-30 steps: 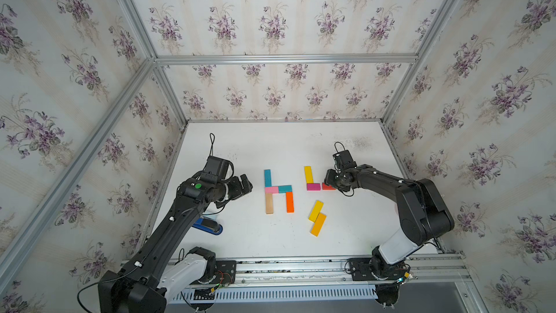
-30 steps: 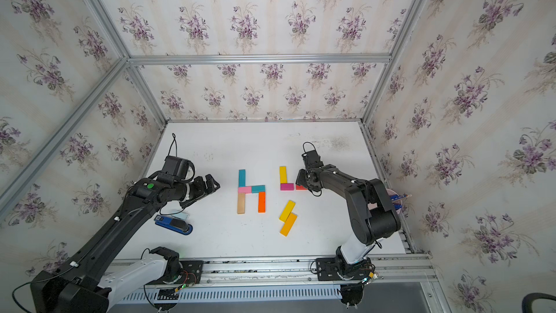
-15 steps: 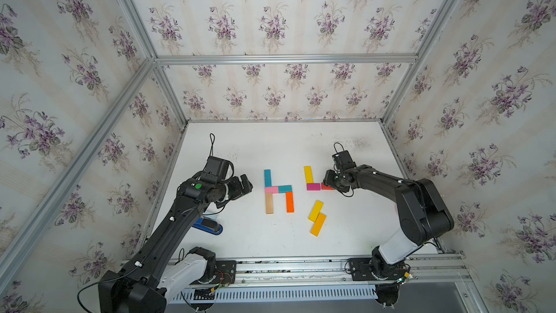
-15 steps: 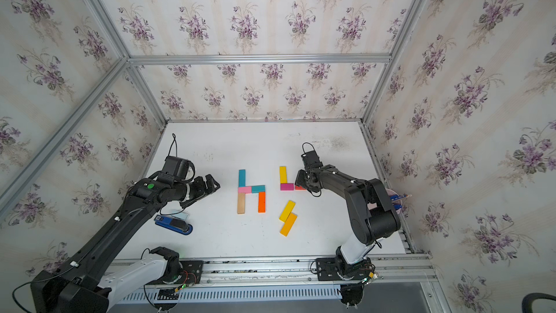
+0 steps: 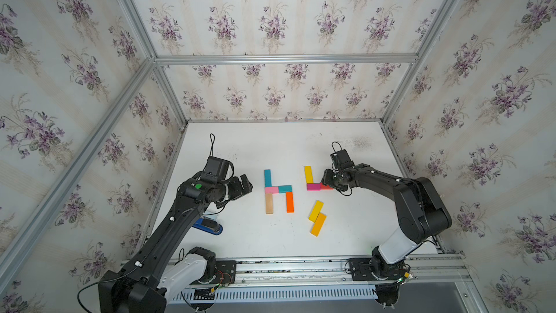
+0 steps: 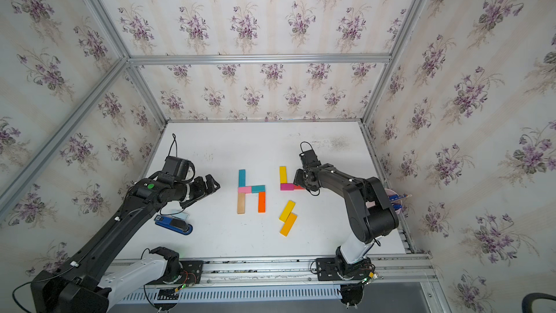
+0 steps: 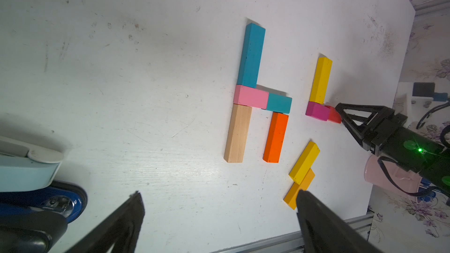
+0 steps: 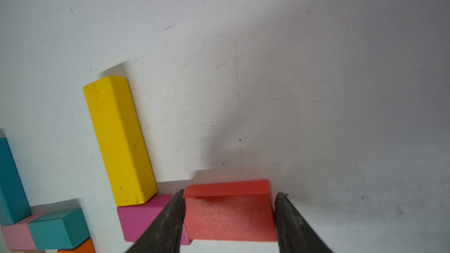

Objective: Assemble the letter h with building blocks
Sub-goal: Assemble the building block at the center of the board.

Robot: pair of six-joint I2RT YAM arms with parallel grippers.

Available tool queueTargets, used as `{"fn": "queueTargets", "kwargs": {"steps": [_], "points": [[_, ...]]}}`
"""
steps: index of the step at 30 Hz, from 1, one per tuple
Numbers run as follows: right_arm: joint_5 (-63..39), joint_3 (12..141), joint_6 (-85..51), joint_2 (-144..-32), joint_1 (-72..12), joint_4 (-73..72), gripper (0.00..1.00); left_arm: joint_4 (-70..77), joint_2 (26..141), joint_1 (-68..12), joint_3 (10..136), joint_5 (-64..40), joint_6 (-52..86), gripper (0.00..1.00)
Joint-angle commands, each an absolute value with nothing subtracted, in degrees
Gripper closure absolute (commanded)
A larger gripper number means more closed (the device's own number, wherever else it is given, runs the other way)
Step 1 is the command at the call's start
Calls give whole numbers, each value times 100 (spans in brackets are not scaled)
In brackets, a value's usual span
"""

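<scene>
Currently the red block has shifted slightly left: right gripper stays clamped on the red block, just beside the magenta block; left gripper hangs wide open, empty. Placement likely awaits release.

You are looking at ten flat wooden bars lying on the white tabletop. In the middle, the long teal bar, short pink bar and long tan bar are forming an h's stem. The short teal bar and long orange bar are forming its arch. Toward the right arm, the long yellow bar is butting against the short magenta bar. The short red bar is lying just beside it, between the right claw's fingers. Nearer the front, a second yellow bar and an amber bar are lying slanted, touching.
</scene>
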State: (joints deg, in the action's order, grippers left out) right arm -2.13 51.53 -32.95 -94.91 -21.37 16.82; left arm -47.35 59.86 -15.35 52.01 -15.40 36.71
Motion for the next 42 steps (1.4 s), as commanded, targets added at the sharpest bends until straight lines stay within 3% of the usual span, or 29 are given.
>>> {"fn": "queueTargets", "kwargs": {"steps": [1, 9, 17, 21, 42], "points": [[-156, 5172, -3270, -9514, -2153, 1725, 40, -4658, 5985, -1529, 5204, -1554, 3613, 0], [49, 5294, -3244, -9537, -2158, 1895, 39, -4666, 5968, -1529, 5186, -1564, 3616, 0], [742, 6088, -3012, -9993, -2156, 2637, 30, -4674, 5984, -1527, 5245, -1558, 3607, 0], [839, 6364, -2949, -10456, -2162, 2853, 31, -4684, 5986, -1529, 5256, -1567, 3621, 0], [703, 6077, -2852, -10398, -2266, 2663, 36, -4668, 6065, -1525, 5331, -1556, 3611, 0]]}}
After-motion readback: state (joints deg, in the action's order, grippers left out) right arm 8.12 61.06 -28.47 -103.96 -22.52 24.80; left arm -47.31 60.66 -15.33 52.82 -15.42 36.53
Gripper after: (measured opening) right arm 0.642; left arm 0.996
